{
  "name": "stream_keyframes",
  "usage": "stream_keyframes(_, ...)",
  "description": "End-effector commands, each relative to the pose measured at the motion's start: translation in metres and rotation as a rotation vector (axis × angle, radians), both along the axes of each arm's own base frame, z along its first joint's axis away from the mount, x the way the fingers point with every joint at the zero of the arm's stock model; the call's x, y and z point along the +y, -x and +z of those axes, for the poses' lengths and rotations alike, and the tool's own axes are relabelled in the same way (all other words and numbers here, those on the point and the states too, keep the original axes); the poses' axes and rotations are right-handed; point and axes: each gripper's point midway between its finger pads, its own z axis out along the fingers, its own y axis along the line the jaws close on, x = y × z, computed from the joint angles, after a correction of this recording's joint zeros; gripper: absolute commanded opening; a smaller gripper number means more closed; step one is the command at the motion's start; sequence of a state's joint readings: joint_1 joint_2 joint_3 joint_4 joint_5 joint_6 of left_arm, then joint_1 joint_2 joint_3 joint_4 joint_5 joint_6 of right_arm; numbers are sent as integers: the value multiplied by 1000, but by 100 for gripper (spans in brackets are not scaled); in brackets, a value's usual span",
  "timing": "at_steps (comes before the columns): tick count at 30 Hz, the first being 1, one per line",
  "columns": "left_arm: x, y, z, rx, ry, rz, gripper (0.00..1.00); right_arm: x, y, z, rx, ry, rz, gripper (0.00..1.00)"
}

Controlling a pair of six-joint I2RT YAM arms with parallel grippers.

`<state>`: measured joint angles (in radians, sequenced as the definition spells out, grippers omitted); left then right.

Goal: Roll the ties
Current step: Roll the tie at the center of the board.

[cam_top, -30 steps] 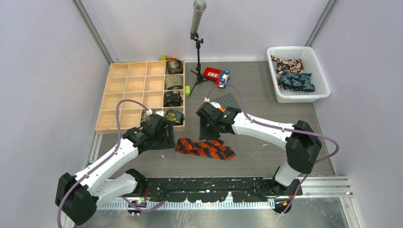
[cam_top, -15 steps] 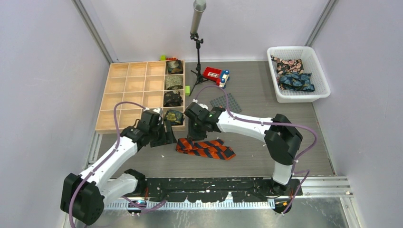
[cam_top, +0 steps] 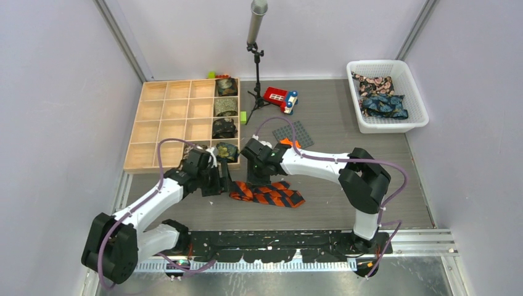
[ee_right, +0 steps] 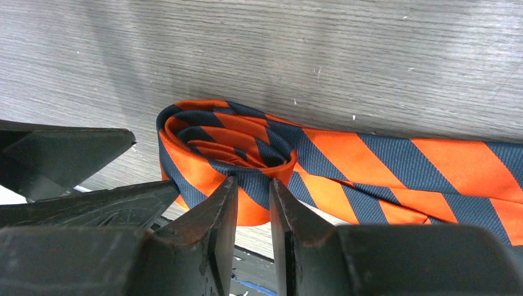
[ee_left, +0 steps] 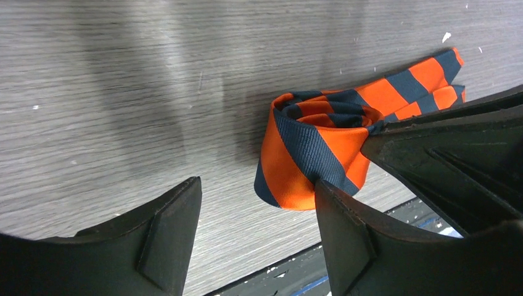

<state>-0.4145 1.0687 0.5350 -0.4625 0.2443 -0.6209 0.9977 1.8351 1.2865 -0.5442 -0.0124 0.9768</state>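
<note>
An orange-and-navy striped tie (cam_top: 271, 194) lies on the table, its left end coiled into a loose roll (ee_left: 308, 154) (ee_right: 228, 148). My left gripper (cam_top: 223, 185) (ee_left: 258, 185) is open just left of the roll, and its right finger touches the roll's side. My right gripper (cam_top: 250, 179) (ee_right: 254, 182) is almost shut with a narrow gap. Its tips rest against the roll's near wall and hold nothing. Each gripper's dark fingers show in the other's wrist view.
A wooden compartment tray (cam_top: 166, 117) at the left holds several rolled dark ties (cam_top: 226, 108). A white basket (cam_top: 382, 63) at the back right holds dark print ties (cam_top: 379, 98). A red toy car (cam_top: 279, 97), a grey studded plate (cam_top: 295, 131) and a microphone stand (cam_top: 256, 61) stand behind.
My right gripper has swung left and down onto the tie's rolled left end. My left gripper has moved right, up against the roll.
</note>
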Motion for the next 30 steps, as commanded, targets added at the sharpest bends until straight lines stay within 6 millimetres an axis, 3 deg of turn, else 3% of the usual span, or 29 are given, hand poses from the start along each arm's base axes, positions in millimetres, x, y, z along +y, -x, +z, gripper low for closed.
stream_keyframes(1, -20, -7, 7, -37, 115, -48, 69, 3, -9, 1, -55, -3, -4, 31)
stream_keyframes(7, -28, -6, 0, -20, 158, -58, 69, 1, -9, -5, -56, 5, -3, 31)
stream_keyframes(20, -42, -6, 7, -45, 260, -86, 73, -1, -6, -12, -46, 7, -7, 30)
stream_keyframes(30, -48, -1, -13, 14, 280, -108, 69, 0, -8, -11, -52, 6, -9, 30)
